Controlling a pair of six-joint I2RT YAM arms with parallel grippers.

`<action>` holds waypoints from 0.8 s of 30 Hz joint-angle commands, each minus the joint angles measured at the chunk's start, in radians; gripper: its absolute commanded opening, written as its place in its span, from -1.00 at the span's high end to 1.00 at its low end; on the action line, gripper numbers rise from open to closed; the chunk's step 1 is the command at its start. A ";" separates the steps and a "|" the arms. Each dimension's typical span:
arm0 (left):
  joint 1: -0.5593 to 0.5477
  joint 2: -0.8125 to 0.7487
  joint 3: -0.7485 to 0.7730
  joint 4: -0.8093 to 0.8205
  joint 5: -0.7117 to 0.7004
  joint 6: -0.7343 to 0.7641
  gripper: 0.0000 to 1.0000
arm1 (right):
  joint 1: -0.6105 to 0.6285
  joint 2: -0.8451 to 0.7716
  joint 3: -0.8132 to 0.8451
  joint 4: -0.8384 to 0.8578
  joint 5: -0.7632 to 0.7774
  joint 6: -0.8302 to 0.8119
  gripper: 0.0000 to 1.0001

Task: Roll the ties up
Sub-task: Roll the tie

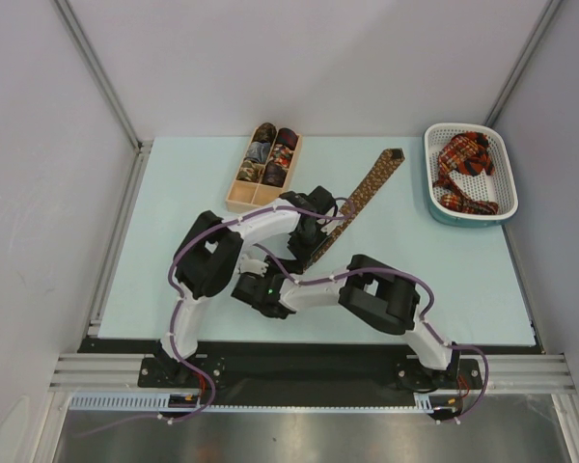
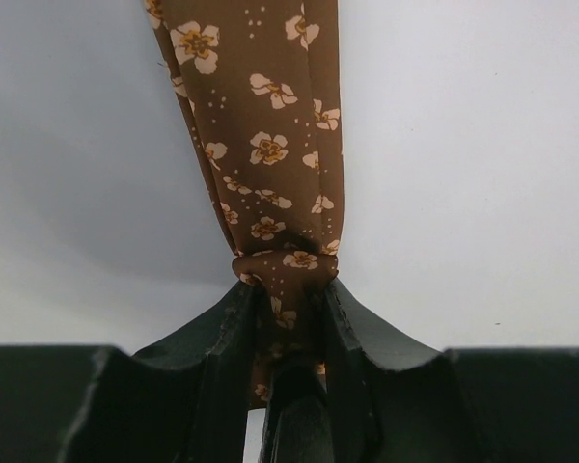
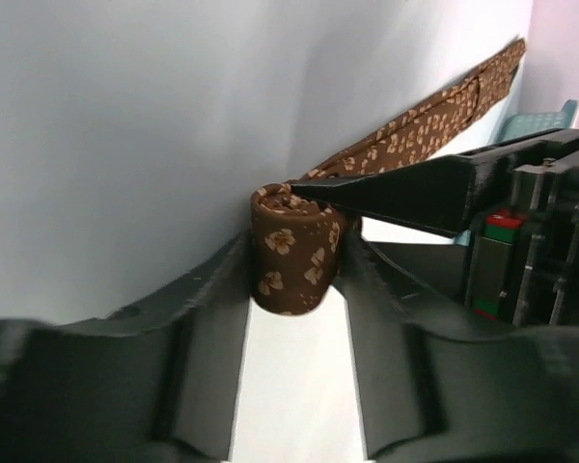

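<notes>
Brown flower-printed fabric necktie stretches across the pale blue table, its near end wound into a small roll. My right gripper clamps that roll; my left gripper pinches the fabric beside it. Uneven tension could unwind it, I judge.

Pale blue-green table boxed by plain white walls; aluminium rails along near edge; light even.

Brown tie is recorded as matt printed cloth; right gripper fingers as matt black plastic; counter as smooth.
</notes>
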 commanded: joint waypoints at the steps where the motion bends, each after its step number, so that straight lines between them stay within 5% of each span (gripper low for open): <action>1: 0.002 0.050 -0.024 -0.109 0.033 -0.023 0.29 | -0.031 0.063 -0.037 -0.059 -0.079 0.045 0.10; 17: 0.003 0.039 -0.021 -0.092 0.039 -0.021 0.24 | -0.063 0.020 -0.045 -0.019 -0.211 0.025 1.00; 24: 0.003 -0.032 -0.013 -0.014 0.058 -0.031 -0.30 | -0.040 -0.001 -0.060 0.002 -0.258 0.008 1.00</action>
